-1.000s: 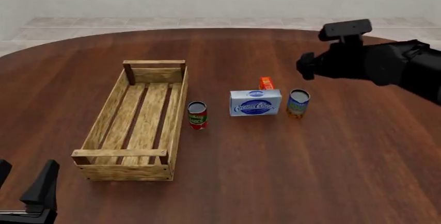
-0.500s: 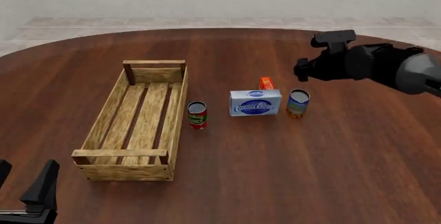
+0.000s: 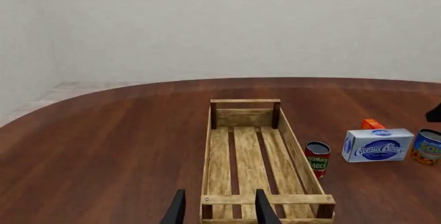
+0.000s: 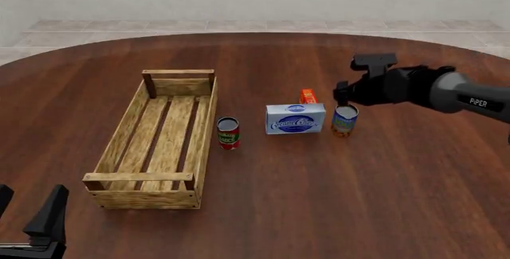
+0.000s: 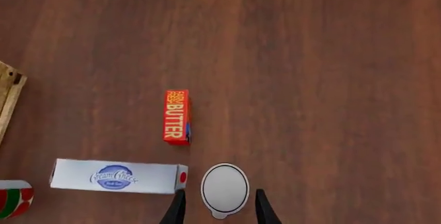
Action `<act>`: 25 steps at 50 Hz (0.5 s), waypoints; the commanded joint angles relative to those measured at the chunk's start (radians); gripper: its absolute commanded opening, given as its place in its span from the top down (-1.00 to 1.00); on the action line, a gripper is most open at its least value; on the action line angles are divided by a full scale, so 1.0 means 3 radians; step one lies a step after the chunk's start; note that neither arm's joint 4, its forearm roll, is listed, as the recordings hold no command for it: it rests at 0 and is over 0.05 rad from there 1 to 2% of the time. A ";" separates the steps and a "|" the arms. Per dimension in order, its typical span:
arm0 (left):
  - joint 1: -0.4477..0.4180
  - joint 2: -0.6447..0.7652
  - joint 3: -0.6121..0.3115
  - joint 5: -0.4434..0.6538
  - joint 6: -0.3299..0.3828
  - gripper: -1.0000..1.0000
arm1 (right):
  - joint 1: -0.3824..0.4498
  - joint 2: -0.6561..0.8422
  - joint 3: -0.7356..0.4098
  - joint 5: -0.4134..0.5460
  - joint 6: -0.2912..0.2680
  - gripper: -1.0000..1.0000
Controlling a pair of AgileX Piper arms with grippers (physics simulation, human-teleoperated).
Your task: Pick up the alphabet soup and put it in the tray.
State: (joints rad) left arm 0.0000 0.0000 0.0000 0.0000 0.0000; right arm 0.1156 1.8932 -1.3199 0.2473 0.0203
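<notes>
Alphabet soup, a small blue-labelled tin [image 4: 344, 119] with orange base band and silver-grey top, stands upright beneath the spread-fingered right gripper [image 5: 217, 207]; left gripper [image 3: 215, 207] likewise spread.

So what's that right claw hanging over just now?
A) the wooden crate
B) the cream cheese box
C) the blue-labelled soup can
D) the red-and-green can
C: in the right wrist view the open right claw has a finger on either side of the soup can and its silver top, and the front view shows the arm just above that can, beside the cream cheese box.

Slatted pale wood tray [image 4: 157, 142], polished wooden table [image 4: 319, 199]
</notes>
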 commanded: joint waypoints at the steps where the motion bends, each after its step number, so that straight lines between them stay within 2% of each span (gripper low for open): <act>1: 0.0000 0.0000 0.0000 0.0000 0.0000 -1.00 | -0.0020 0.0171 -0.0036 -0.0059 0.0012 -1.00; 25: 0.0000 0.0000 0.0000 0.0000 0.0000 -1.00 | -0.0011 0.0440 0.0023 -0.0259 0.0083 -1.00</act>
State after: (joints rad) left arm 0.0000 0.0000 0.0000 0.0000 0.0000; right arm 0.1095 1.9936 -1.3210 0.1941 0.0376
